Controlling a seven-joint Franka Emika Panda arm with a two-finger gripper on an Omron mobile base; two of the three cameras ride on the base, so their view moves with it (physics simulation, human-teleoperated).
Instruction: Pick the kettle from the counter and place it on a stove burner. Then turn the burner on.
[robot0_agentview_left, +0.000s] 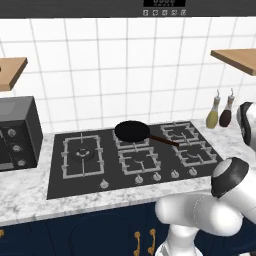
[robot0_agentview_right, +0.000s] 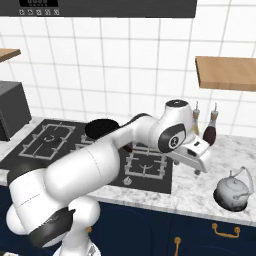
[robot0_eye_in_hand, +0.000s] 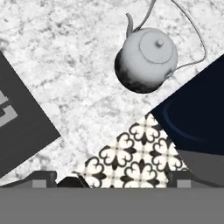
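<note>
The small silver-grey kettle (robot0_agentview_right: 232, 190) stands upright on the white marble counter (robot0_agentview_right: 192, 189) to the right of the cooktop, close to the front edge. In the hand view the kettle (robot0_eye_in_hand: 146, 59) lies ahead, wire handle arched over it, on the counter (robot0_eye_in_hand: 74, 74). My gripper (robot0_agentview_right: 201, 167) hangs above the counter, left of the kettle and apart from it. Its fingertips (robot0_eye_in_hand: 43, 177) stand wide apart, so the gripper (robot0_eye_in_hand: 113, 180) is open and holds nothing. The large stove burner (robot0_agentview_left: 81, 154) sits at the cooktop's left end, also seen from the right (robot0_agentview_right: 50, 137).
A black frying pan (robot0_agentview_left: 132, 131) rests on a middle back burner. Two bottles (robot0_agentview_left: 219, 114) stand at the wall right of the cooktop. A dark oven box (robot0_agentview_left: 17, 132) sits on the left counter. Knobs (robot0_agentview_left: 148, 177) line the cooktop's front. Wooden shelf (robot0_agentview_right: 225, 72) overhead.
</note>
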